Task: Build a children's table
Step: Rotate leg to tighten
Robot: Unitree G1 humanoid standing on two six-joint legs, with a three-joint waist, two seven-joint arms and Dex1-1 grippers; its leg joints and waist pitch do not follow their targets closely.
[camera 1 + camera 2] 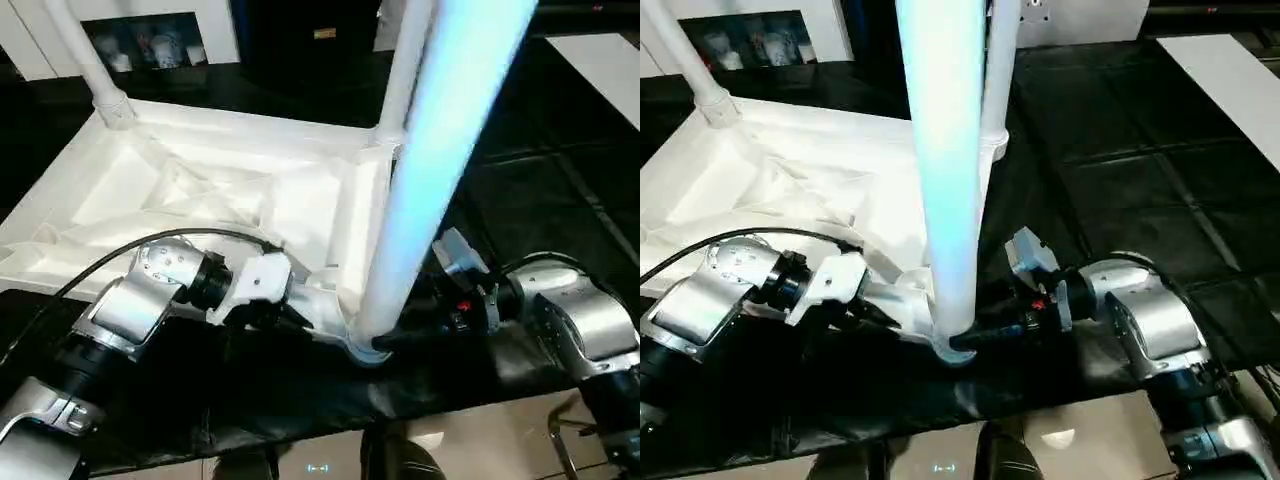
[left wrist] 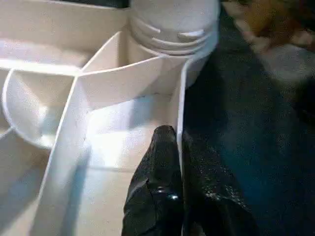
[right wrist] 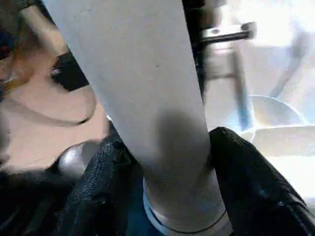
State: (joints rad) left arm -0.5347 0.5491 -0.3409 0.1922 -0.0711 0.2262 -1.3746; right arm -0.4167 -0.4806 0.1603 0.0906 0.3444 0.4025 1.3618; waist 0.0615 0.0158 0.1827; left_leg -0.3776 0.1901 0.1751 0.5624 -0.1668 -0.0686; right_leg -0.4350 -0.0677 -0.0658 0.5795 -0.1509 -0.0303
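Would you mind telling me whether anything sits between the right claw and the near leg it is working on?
Nothing visible does. The right claw has a black finger on either side of the near leg, just above its corner socket. The left claw pinches the tabletop's edge wall beside it.

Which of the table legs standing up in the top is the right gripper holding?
The near-corner leg, the closest one to the camera. The right gripper clasps its base with a finger on each side; the two legs at the far corners stand untouched.
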